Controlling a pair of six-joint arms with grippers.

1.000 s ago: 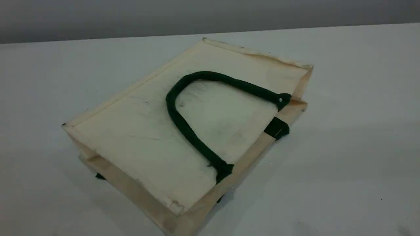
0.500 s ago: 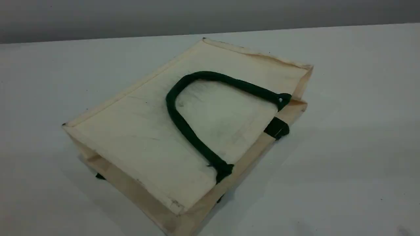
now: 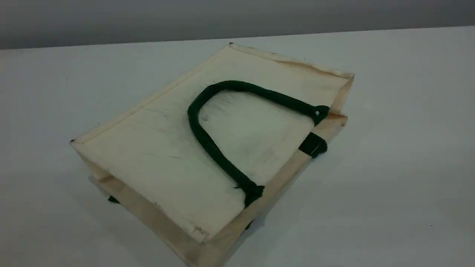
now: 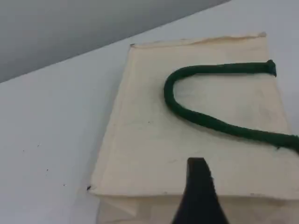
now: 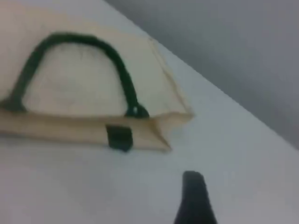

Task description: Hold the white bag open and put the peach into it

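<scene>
The white bag (image 3: 159, 155) lies flat and closed in the middle of the table (image 3: 389, 185), its mouth edge, where the rope handle (image 3: 237, 86) attaches, facing the table's right side. The right claw (image 5: 194, 198) hovers nearer that mouth, but whether its jaws are apart cannot be told. The left claw (image 4: 198, 186), jaws together, hangs over a side edge. No peach shows.

The white bag (image 3: 159, 155) lies flat and askew in the middle of the tabletop (image 3: 389, 167), one corner toward the far edge, its mouth facing the right edge, one rope handle (image 3: 207, 142) folded back on its upper face, the second handle's end (image 3: 313, 145) showing just beneath at the mouth.
</scene>
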